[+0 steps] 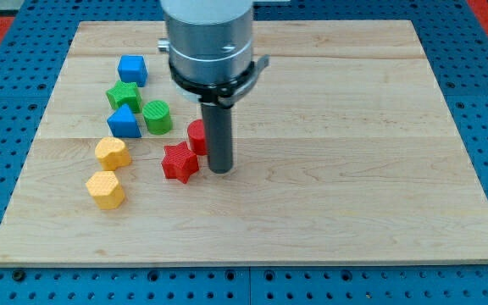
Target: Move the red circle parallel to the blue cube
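Down on the board (pixel 329 212) near its middle rests my tip (pixel 219 170), a bare rod that grips nothing; it sits just right of the red star (pixel 180 162) and right against the red circle (pixel 196 135), which peeks out from behind the rod on its left side.

Going from the view's left: two yellow blocks, the upper one (pixel 112 152) roundish and the lower one (pixel 106 189) six-sided, lie nearest the left edge, with bare wood still between them and it. Next come the blue cube (pixel 132 69) toward the top, a green star (pixel 123 95) below it, and a blue triangle (pixel 124 122) below that, touching the star. A green cylinder (pixel 157 116) stands just right of the triangle. Then the red star, the red circle up and right of it, and my tip.

The circle lies below and right of the blue cube, well apart from it, the green cylinder between them. Right of the rod the wood runs bare to the right edge, and the bottom strip is bare too.
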